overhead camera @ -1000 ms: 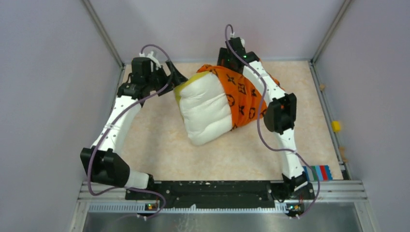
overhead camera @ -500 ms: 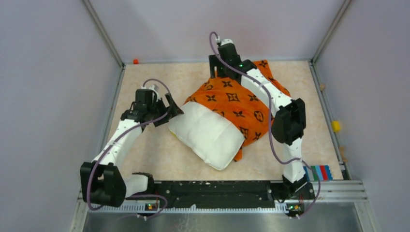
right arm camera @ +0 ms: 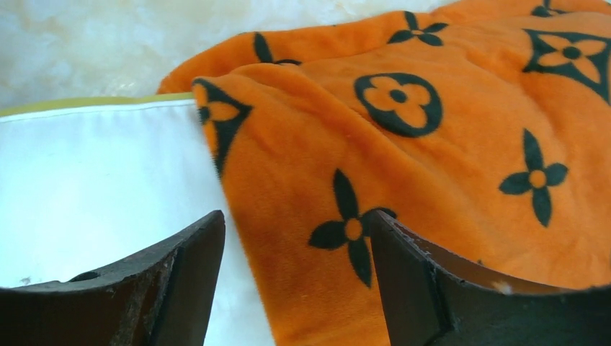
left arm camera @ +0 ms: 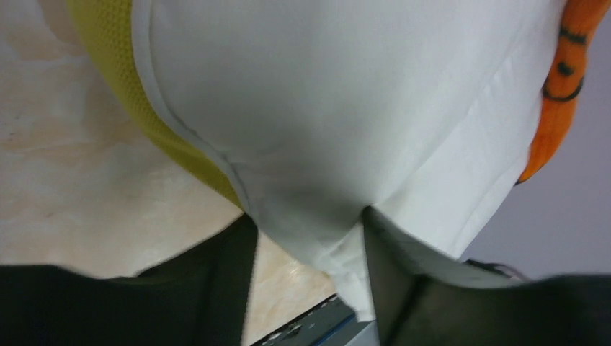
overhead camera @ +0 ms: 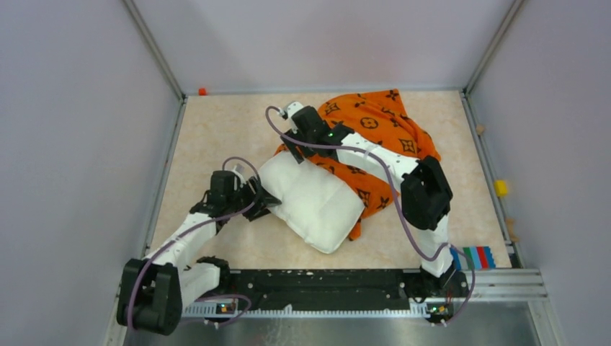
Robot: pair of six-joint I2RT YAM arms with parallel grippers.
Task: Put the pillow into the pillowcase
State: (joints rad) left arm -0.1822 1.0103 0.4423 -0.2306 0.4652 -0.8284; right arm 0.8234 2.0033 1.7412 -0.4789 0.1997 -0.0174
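The pillow [overhead camera: 317, 205] lies mid-tabletop [overhead camera: 216, 130], its far end inside the pillowcase [overhead camera: 375, 130] bunched toward the far right corner. The left end effector [overhead camera: 266, 202] is closing on the pillow's corner. The right end effector [overhead camera: 287, 148] is spread above the hem, which I'd grab alone and draw nearward.

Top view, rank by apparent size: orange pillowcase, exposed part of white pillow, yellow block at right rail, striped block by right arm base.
1. Orange printed fabric pillowcase
2. White quilted pillow, exposed part; close to the pillowcase, so that order is unsure
3. Striped multicoloured block
4. Small yellow block
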